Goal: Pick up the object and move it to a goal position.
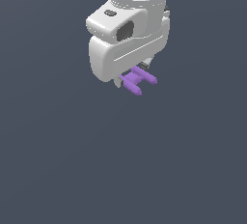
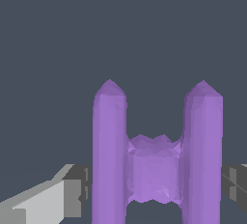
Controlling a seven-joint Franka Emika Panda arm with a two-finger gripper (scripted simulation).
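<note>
The scene is seen in the exterior view from above and off the arm, at some distance. In the wrist view it is seen from very near. The purple piece (image 1: 138, 80) (image 2: 157, 165) is shared by both views.

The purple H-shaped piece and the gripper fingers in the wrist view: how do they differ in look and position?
The purple H-shaped piece is vivid purple with two pointed bars and a short crossbar; the fingers are grey and blocky. The piece fills the middle of the view, while the fingers sit at its two outer sides. The piece reaches well past the fingers' ends. In the exterior view the piece pokes out below the white gripper. Whether the fingers touch it is unclear.
</note>
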